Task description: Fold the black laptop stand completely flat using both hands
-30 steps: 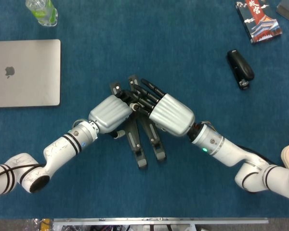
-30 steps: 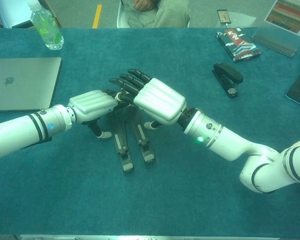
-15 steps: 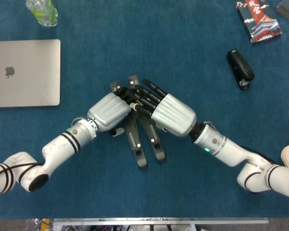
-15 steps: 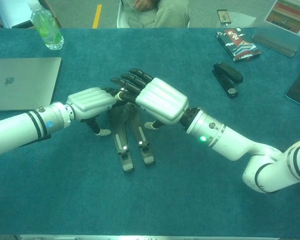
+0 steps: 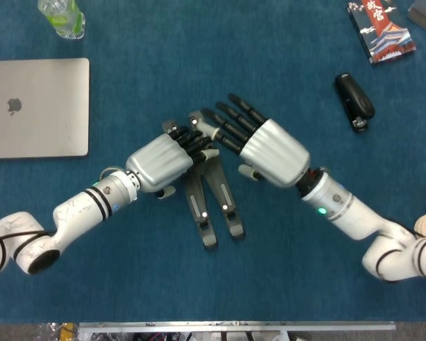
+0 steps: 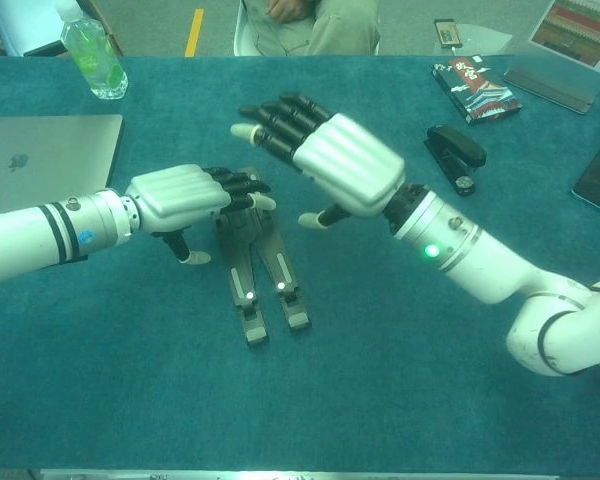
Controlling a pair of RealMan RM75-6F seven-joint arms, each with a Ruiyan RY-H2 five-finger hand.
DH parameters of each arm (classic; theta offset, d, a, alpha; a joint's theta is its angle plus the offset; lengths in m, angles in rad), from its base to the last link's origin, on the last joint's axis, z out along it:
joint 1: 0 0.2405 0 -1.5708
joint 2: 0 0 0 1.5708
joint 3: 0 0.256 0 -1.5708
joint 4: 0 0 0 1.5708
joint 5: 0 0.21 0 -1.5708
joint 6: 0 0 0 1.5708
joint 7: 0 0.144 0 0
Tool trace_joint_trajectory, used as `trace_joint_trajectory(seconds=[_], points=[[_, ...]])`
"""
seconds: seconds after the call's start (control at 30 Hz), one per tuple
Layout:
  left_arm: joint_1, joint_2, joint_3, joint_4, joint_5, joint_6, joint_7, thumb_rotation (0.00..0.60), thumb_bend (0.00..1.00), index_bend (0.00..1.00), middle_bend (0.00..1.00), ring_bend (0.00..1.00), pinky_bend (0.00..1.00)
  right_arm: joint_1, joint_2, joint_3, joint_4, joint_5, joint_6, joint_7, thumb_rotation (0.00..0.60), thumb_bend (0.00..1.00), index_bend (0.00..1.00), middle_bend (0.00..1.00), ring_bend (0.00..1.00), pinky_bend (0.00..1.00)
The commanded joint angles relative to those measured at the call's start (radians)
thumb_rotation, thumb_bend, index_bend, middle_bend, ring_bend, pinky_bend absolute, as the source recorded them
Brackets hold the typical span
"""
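A blue carpet-like cloth covers the bench (image 5: 128,284). In the chest view a seated person (image 6: 310,22) shows beyond the far edge, cut off above the lap, on a grey floor with a yellow line.

The black laptop stand (image 5: 211,202) lies near the middle of the bench, its two legs lying close together in a narrow V, feet toward the robot. Its far end sits under the left hand (image 5: 160,162), which rests on it with fingers (image 6: 242,187) curled over the hinge area; whether they actually clasp it cannot be told, since the palm hides the contact. The right hand (image 5: 270,149) hovers above and just right of the stand's far end, holding nothing, its fingers (image 6: 280,115) stretched out and slightly apart.

A closed silver laptop (image 5: 35,106) lies at the left edge, cut off by the frame, with a green-labelled bottle (image 5: 62,17) beyond it. A black stapler (image 5: 354,101) sits to the right, a printed box (image 5: 380,31) in the far right corner, both well apart from the stand. A dark flat item at the chest view's right edge is too cropped to identify.

Bare cloth surrounds the stand in front and on both sides.
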Motion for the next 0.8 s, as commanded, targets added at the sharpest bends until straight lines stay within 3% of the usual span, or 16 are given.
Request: trace_joint_trajectory(seconds=[0.03,0.33,0.8], points=[[-0.032,0.031,0.006,-0.032,0.016,-0.038,0.034,0.600,0.25,0.10,0.00,0.00,0.08,-0.018,0.098,0.033,-0.126,0.036,-0.004,-0.049,0.600,0.00,0.00,0.00,0.00,0.03],[-0.083,0.028,0.000,-0.035,0.008,-0.103,0.110,0.600,0.25,0.14,0.00,0.00,0.08,-0.048,0.219,0.077,-0.270,0.080,0.002,-0.109,0.600,0.00,0.00,0.00,0.00,0.03],[-0.117,-0.011,-0.012,-0.014,-0.057,-0.147,0.191,0.600,0.25,0.20,0.00,0.00,0.08,-0.072,0.254,0.087,-0.287,0.091,0.005,-0.100,0.600,0.00,0.00,0.00,0.00,0.03]])
